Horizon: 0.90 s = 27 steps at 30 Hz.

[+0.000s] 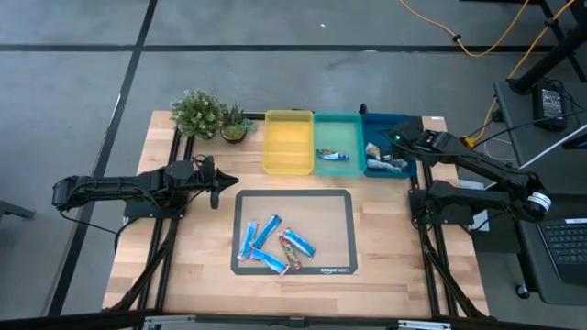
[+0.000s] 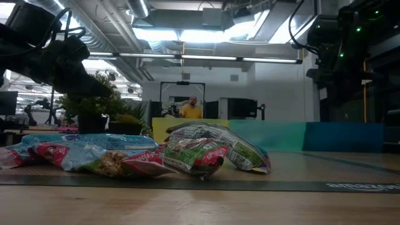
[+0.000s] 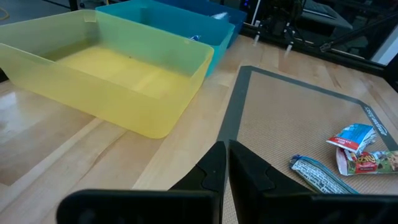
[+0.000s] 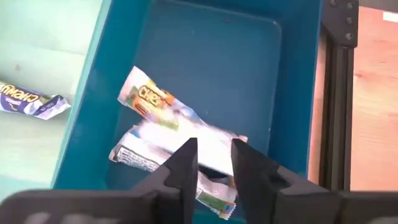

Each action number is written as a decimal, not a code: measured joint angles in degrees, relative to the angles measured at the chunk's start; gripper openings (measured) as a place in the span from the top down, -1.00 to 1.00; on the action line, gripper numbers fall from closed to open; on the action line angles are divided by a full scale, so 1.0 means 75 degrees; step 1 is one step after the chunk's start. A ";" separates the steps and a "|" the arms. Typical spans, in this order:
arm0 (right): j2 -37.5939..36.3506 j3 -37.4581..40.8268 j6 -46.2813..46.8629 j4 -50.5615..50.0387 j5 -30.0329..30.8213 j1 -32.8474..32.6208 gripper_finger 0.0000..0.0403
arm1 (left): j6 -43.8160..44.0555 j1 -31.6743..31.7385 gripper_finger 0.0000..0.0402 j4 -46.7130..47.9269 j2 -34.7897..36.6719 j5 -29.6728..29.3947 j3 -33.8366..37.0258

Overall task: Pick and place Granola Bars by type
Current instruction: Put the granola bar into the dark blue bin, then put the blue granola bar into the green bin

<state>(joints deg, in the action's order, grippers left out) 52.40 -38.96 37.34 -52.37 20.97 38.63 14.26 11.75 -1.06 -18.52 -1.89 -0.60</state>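
Note:
Several granola bars (image 1: 273, 244), bright blue and red and blue, lie in a loose heap on the mat; they also show in the low view (image 2: 156, 153) and the left wrist view (image 3: 348, 158). One blue and white bar (image 1: 332, 155) lies in the teal tray (image 4: 31, 99). Silver-white bars (image 4: 161, 124) lie flat on the floor of the blue tray (image 1: 383, 161). My right gripper (image 4: 214, 158) hangs above them with a narrow gap between its fingers and nothing in it (image 1: 401, 145). My left gripper (image 3: 225, 163) is shut and empty, waiting above the wood left of the mat (image 1: 216, 186).
A yellow tray (image 1: 287, 116), a teal tray (image 1: 339, 117) and a blue tray (image 1: 378, 119) stand side by side at the far edge. Two potted plants (image 1: 197, 112) (image 1: 235, 126) stand left of them. The dark-rimmed mat (image 1: 293, 206) has bare room around the heap. A person (image 2: 190, 109) stands far behind.

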 joint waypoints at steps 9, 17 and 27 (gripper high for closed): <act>0.0000 0.0000 -0.0091 0.0609 -0.0644 -0.0021 0.21 | 0.0000 0.0000 0.93 0.0000 0.0000 0.0000 -0.0003; 0.0000 0.0000 -0.0414 0.1281 -0.1011 -0.0505 0.15 | 0.0000 0.0000 0.96 -0.0002 0.0000 -0.0001 -0.0001; 0.0000 0.0000 -0.1594 0.1421 -0.1455 -0.1281 0.15 | -0.0001 -0.0002 0.94 -0.0002 0.0000 0.0000 -0.0002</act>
<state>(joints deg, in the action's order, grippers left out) 52.40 -38.96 25.39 -41.71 10.06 29.03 14.26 11.73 -1.08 -18.52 -1.89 -0.62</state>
